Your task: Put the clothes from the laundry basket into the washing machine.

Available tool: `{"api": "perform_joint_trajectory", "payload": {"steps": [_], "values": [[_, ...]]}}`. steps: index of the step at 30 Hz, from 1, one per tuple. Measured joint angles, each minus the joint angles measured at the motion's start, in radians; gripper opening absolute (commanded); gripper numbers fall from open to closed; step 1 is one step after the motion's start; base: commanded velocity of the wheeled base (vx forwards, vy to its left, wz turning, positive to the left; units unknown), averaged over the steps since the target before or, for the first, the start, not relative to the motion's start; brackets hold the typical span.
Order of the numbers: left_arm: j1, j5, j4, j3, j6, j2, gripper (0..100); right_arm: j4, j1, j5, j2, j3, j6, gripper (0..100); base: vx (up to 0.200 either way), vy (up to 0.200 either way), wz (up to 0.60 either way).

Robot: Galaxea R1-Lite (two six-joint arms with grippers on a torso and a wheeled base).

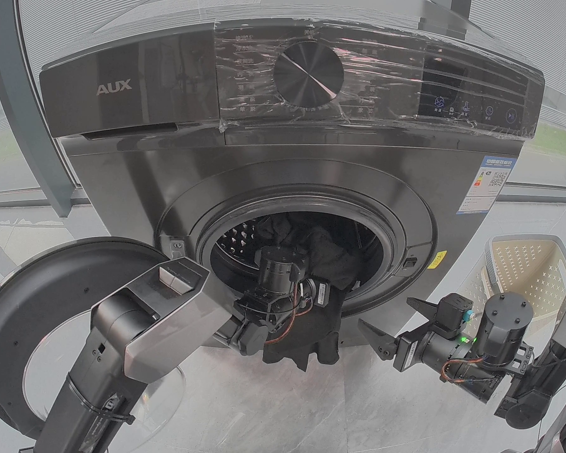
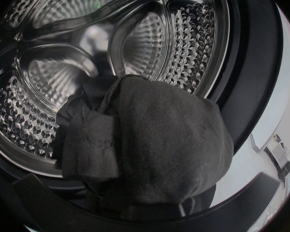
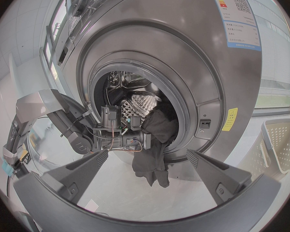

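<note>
The washing machine (image 1: 138, 177) is brushed grey metal, its round door (image 1: 31, 303) swung open. A soft dark garment (image 1: 321, 341) droops over the lower lip of the opening, before the dimpled steel drum (image 2: 190, 49). The left gripper (image 1: 324, 290) is buried in the cloth; whether it grips, I cannot tell. The right gripper (image 1: 390, 319) is spread wide, holding nothing, beside the perforated cream laundry basket (image 1: 534, 265).

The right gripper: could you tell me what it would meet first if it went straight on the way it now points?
Most likely the dark garment hanging from the opening of the washing machine; the open right gripper points at it, though depth is unclear.
</note>
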Motion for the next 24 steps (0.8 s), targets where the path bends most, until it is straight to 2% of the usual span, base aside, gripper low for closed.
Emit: {"api": "perform_joint_trajectory", "payload": {"steps": [4, 14, 19, 20, 24], "values": [[0.001, 0.015, -0.018, -0.064, -0.005, 0.018, 0, 0.0, 0.0, 0.0, 0.0, 0.0, 0.0, 100, 0.0, 0.0, 0.0], [0.058, 0.131, -0.03, -0.287, -0.014, 0.046, 0, 0.0, 0.002, 0.0, 0.0, 0.0, 0.0, 100, 0.0, 0.0, 0.0], [0.079, 0.141, -0.039, -0.316, -0.015, 0.05, 0, 0.0, 0.002, 0.0, 0.0, 0.001, 0.0, 100, 0.0, 0.0, 0.0], [0.08, 0.141, -0.041, -0.316, -0.015, 0.05, 100, 0.0, 0.002, 0.0, 0.001, 0.001, 0.0, 100, 0.0, 0.0, 0.0], [0.081, 0.142, -0.044, -0.306, -0.017, 0.049, 100, 0.0, 0.002, 0.0, 0.001, 0.001, 0.0, 100, 0.0, 0.0, 0.0]]}}
